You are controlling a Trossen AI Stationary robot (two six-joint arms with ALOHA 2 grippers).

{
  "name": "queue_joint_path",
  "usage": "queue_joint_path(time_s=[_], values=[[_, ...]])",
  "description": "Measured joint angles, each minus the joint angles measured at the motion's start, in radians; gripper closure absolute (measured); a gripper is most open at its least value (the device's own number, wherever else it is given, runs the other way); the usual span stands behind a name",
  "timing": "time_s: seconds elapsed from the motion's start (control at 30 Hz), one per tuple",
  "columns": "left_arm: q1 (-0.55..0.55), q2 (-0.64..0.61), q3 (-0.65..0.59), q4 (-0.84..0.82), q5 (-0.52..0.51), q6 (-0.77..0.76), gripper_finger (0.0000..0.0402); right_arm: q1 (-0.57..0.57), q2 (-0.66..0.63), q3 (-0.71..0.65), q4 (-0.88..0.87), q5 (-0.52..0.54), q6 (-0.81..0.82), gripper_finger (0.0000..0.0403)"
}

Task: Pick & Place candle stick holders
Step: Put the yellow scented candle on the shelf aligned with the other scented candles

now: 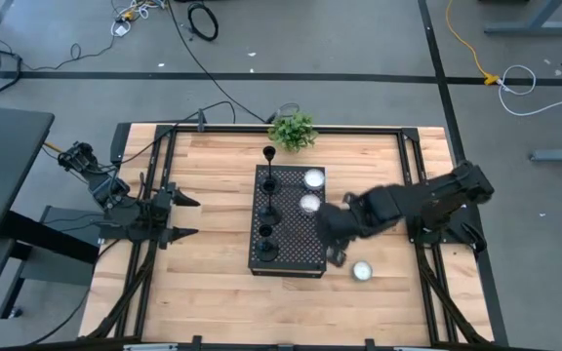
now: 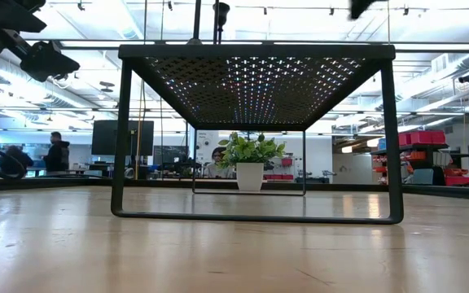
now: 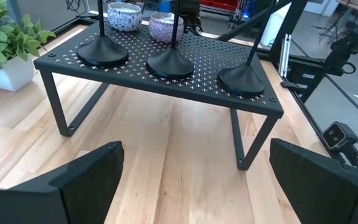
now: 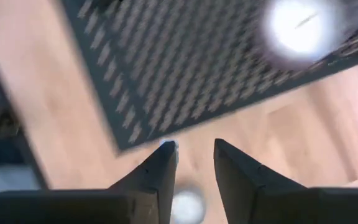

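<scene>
Three black candle stick holders (image 1: 267,216) stand upright in a row on their round bases along the left side of the black perforated stand (image 1: 296,255). In the left wrist view their bases (image 3: 171,62) show on the stand top. My left gripper (image 1: 185,215) is open and empty, to the left of the stand. My right gripper (image 1: 337,253) hangs over the stand's near right corner; in the right wrist view (image 4: 196,155) its fingers stand a narrow gap apart with nothing between them.
Two white candles (image 1: 311,191) sit on the stand's right side, and a third (image 1: 362,271) lies on the table to the right of the stand. A potted plant (image 1: 293,132) stands at the table's far edge. Bare wood lies near and left.
</scene>
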Motion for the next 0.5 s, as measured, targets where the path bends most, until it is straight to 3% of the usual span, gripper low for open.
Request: queue_joint_path(time_s=[0.17,0.5], values=[[0.0,0.0,0.0,0.0,-0.002,0.0,0.0003,0.126,-0.002,0.0,-0.017,-0.035,0.072,0.0294],[0.0,0.0,0.0,0.0,-0.002,0.0,0.0003,0.376,-0.002,0.0,-0.033,0.026,0.445,0.0294]])
